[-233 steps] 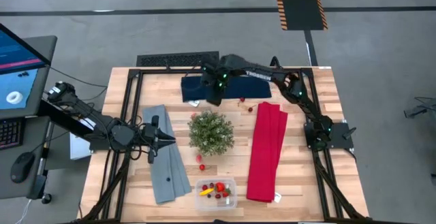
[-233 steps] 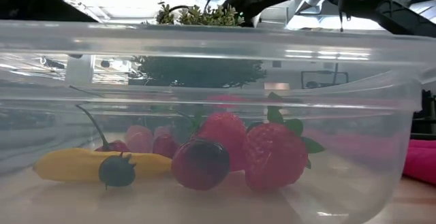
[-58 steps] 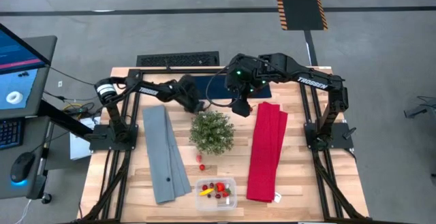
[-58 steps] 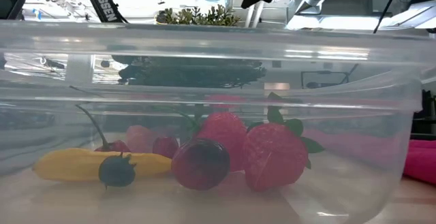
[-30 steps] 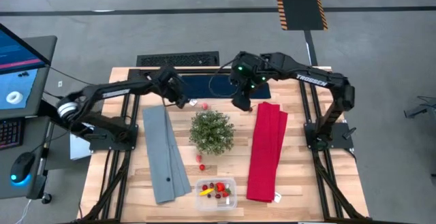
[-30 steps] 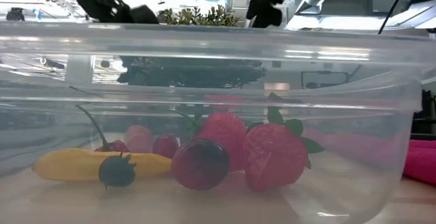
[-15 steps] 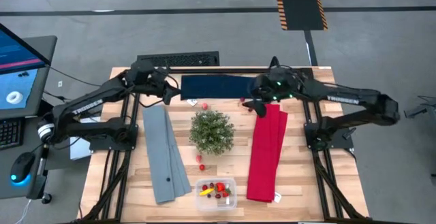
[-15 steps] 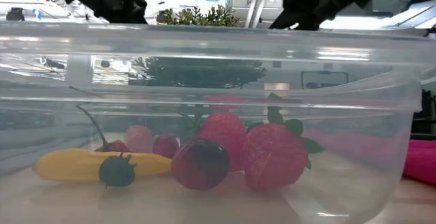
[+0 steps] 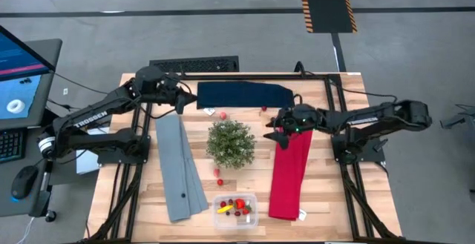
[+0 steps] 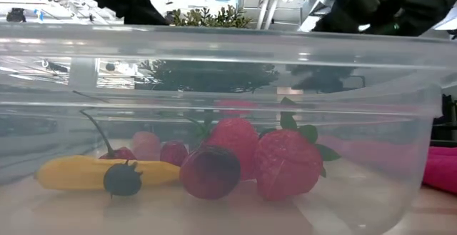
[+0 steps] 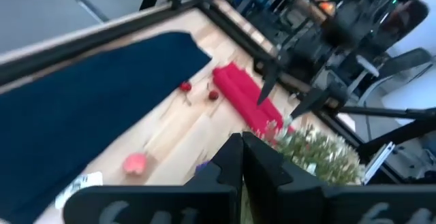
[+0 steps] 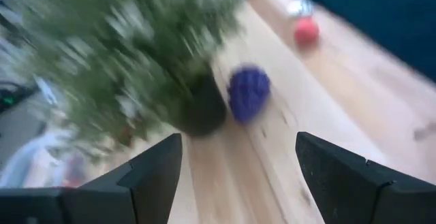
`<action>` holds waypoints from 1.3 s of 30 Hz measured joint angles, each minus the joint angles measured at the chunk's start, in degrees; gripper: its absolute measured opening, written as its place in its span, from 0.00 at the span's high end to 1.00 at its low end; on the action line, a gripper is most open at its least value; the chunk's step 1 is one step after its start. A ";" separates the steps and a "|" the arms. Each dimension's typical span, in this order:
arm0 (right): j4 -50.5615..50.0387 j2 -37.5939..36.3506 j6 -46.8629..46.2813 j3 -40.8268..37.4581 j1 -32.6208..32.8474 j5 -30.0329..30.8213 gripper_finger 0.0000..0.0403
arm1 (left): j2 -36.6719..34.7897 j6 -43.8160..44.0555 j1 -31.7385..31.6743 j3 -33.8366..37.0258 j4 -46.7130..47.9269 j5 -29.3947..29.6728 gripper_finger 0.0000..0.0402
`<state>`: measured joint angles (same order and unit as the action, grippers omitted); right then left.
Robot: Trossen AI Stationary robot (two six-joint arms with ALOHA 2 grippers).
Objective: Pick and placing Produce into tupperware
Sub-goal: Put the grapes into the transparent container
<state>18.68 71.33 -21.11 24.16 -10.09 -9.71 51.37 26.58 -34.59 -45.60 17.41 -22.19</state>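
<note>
At the far left of the table (image 9: 334, 192), the left gripper (image 9: 188, 100) hovers near the back edge, just beside the left end of the navy cloth (image 9: 245, 94). Its fingers are pressed together and hold nothing; the left wrist view shows them meeting in one dark seam. Below it, a grey cloth (image 9: 181, 168) runs toward the front edge.

Just right of that gripper, a pink-red berry (image 9: 222, 115) lies on the bare wood in front of the navy cloth, with a small pale tag beside it. The green potted plant (image 9: 230, 143) stands near the table's middle. From above its foliage hides a purple grape cluster (image 12: 248, 93), which the right wrist view shows best, blurred, beside the pot's dark base. Two small red pieces (image 9: 219, 177) lie between the plant and the front edge; their kind is too small to tell.

The tupperware (image 9: 235, 196) sits at the front edge, centred, and fills the low view, its left side cut off. Inside are a yellow piece (image 10: 78, 172), a dark berry (image 10: 123, 180), a dark red round fruit (image 10: 210, 171) and strawberries (image 10: 287, 165), hazy through the plastic.

Right of the plant, the right gripper (image 9: 279, 132) hangs over the back end of the red cloth (image 9: 289, 168), its jaws spread wide and empty. A tiny red piece (image 9: 263, 109) lies behind it, near the navy cloth.
</note>
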 joint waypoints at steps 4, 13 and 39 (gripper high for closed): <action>1.30 4.70 -3.09 -0.15 0.22 2.48 0.23 | -0.04 0.22 0.10 -0.02 -2.90 -0.16 1.00; 7.51 13.31 3.32 -0.07 -1.75 2.25 0.35 | -0.04 4.27 0.52 -0.02 -4.88 -1.04 1.00; 15.46 35.59 5.09 10.61 -1.91 -13.14 0.97 | 0.00 10.53 2.86 -0.02 -5.16 0.17 1.00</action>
<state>34.14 106.92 -16.03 34.78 -12.00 -22.86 51.37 37.12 -31.73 -45.63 12.24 -22.02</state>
